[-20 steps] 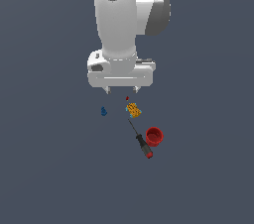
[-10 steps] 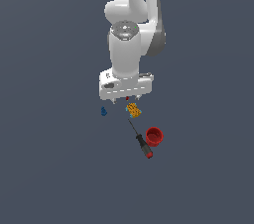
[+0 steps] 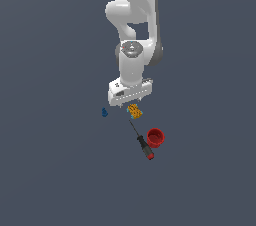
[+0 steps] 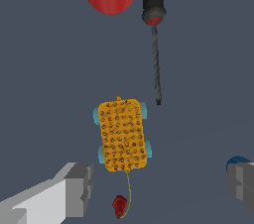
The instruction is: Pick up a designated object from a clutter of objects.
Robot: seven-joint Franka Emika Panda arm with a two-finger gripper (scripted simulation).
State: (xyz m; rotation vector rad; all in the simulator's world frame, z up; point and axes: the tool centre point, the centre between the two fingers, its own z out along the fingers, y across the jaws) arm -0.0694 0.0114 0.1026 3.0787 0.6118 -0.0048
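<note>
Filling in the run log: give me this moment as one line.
phase: approach | end effector: open, above clutter | target: orange studded block, ungrasped, flat | neighbours: screwdriver, red cup, apart from block

Bare floor round orange block [image 4: 122, 135]; screwdriver tip [image 4: 158, 100] & tiny red piece [image 4: 119, 205] nearby.
</note>
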